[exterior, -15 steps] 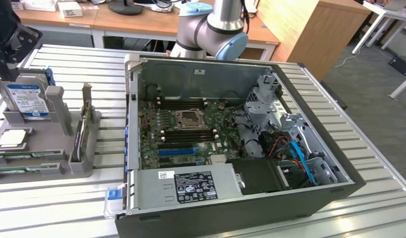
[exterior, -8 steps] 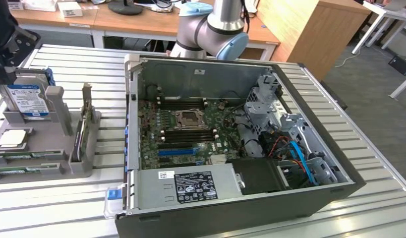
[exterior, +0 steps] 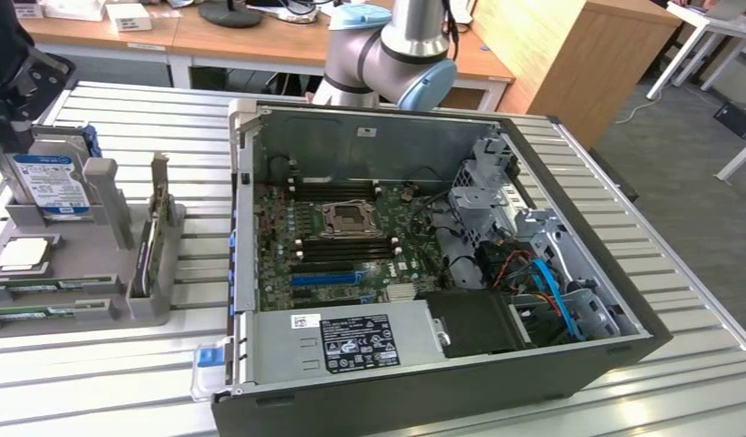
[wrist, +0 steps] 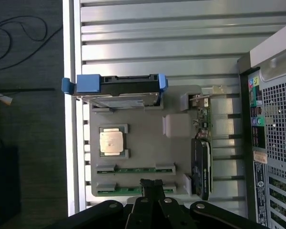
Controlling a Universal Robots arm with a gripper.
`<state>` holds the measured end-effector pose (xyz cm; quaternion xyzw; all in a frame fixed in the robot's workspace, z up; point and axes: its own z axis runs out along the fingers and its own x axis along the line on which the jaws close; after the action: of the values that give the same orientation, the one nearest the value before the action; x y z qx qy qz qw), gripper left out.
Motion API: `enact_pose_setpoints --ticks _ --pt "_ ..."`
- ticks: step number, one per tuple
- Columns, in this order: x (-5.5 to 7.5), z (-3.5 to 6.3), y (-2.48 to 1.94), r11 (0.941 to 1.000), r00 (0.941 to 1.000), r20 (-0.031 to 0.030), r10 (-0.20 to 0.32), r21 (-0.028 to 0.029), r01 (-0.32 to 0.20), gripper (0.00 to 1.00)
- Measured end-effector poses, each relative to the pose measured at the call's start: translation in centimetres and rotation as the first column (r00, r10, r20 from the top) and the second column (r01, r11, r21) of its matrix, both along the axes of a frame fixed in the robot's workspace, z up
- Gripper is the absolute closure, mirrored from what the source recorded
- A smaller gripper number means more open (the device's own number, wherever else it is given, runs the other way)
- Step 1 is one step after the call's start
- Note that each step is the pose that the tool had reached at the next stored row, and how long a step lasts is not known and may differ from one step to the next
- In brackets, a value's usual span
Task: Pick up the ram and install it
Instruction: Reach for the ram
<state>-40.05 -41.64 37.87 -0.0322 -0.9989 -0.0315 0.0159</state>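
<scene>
Two green ram sticks lie in slots of the grey holder tray: one ram beside the CPU, the other ram at the tray's edge. In the exterior view they show as ram and ram at the left. My gripper hangs above the tray, its tips over the outer stick, fingers shut together with nothing between them. The arm's dark end piece hangs high over the tray at the exterior view's far left. Black memory slots flank the CPU socket in the open computer case.
The tray also holds a hard drive with blue clips, a CPU and an upright graphics card. Everything stands on a slatted metal table. The case wall rises close beside the tray. The arm's base stands behind the case.
</scene>
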Motion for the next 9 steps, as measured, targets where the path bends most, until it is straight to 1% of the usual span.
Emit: enact_pose_setpoints --ticks 4,7,9 --pt "0.0 0.0 -0.01 1.0 1.0 0.0 0.0 0.0001 0.0 0.89" --pt "-0.01 0.0 -0.19 1.0 1.0 0.0 0.0 0.0005 0.0 0.89" --pt "-0.01 0.0 -0.21 1.0 1.0 0.0 0.0 0.0006 0.0 0.89"
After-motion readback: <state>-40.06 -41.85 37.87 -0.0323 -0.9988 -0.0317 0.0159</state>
